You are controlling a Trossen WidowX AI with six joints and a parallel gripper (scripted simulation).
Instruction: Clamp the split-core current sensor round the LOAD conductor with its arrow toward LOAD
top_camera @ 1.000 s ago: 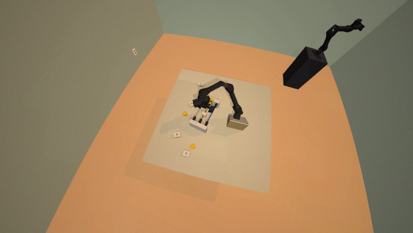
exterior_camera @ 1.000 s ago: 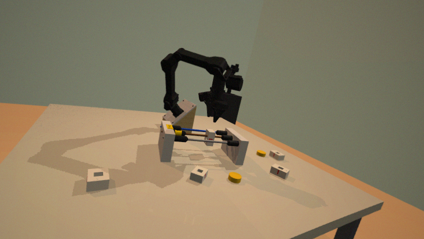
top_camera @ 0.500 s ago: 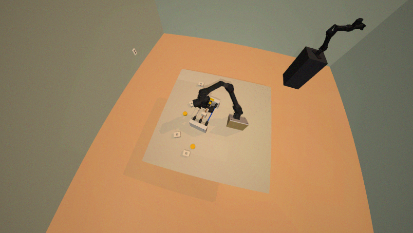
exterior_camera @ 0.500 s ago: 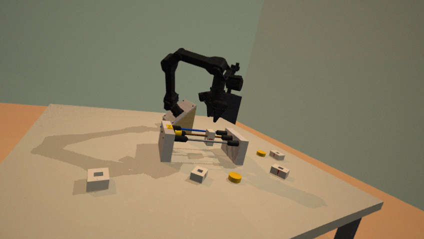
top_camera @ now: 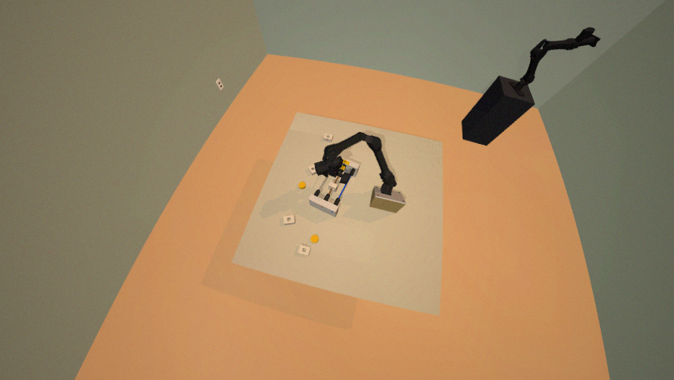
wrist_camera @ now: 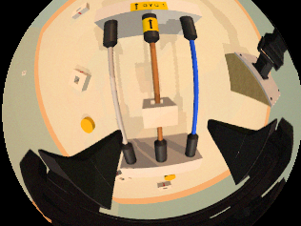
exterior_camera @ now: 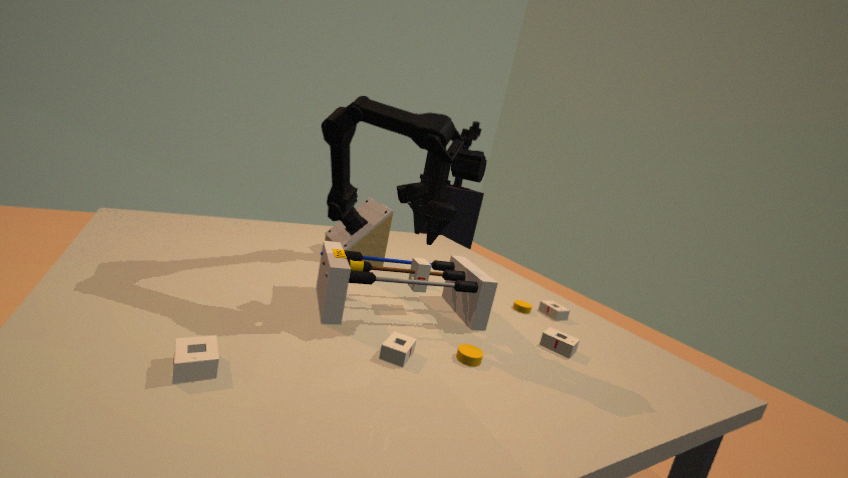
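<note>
The ring (top_camera: 333, 186) (exterior_camera: 419, 274) (wrist_camera: 160, 118) is seen round the brown rod (top_camera: 337, 179) (exterior_camera: 385, 269) (wrist_camera: 154, 71), up off the table (top_camera: 400, 264) (exterior_camera: 285, 415), and looks shut. The fingers of the gripper (top_camera: 343, 172) (exterior_camera: 432, 228) (wrist_camera: 165, 127) are held wide apart above it, with nothing between them. The job seems to be at its last step: the ring has been let go. Next, the hand should be lifted up and away, and no rod should be bumped. A red mark can be seen on the ring, but which way it points cannot be told. An arrow is shown on the yellow tag (top_camera: 342, 167) (exterior_camera: 356, 266) (wrist_camera: 150, 24) at one end of the brown rod

Counted outward: one ring, three rods with the blue rod (exterior_camera: 388, 260) (wrist_camera: 196, 94) and the grey rod (exterior_camera: 415, 282) (wrist_camera: 114, 90), two end blocks, four loose white boxes (top_camera: 304, 253) (exterior_camera: 195, 368) (wrist_camera: 86, 83), two yellow discs (top_camera: 315, 238) (exterior_camera: 469, 355) (wrist_camera: 88, 125), and one other arm (top_camera: 534, 59) on a black stand (top_camera: 495, 113)
</note>
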